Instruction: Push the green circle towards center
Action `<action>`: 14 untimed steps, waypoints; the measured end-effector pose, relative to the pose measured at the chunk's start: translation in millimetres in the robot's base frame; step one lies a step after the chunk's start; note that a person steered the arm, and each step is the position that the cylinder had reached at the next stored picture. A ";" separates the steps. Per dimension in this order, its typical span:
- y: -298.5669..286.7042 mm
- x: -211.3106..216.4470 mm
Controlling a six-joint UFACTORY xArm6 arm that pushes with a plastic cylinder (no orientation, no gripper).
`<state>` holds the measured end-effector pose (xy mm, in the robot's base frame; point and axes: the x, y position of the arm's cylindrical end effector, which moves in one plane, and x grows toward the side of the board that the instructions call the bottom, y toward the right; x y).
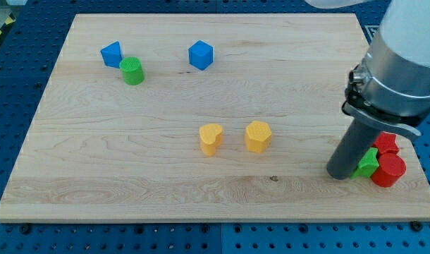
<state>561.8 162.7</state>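
My tip (338, 174), a bare rod with no claw to clench, sits far right beside what looks like a green block (368, 163); green circle (132, 71) lies far-left touching blue block (111, 53), so approach from its upper-left and push toward center.

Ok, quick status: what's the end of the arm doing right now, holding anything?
No pincer, just a rod: my tip holds nothing, resting beside the small green block and red blocks at the view's right, far from the green circle.
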 end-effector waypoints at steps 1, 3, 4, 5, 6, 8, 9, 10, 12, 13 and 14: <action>-25.9 -26.5; -38.7 -78.2; -118.0 -100.4; -222.5 -118.9; -318.3 -137.8; -376.9 -205.3; -357.4 -204.8; -319.8 -190.9; -271.6 -170.5; -271.6 -188.8; -269.4 -197.2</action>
<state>364.7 -106.7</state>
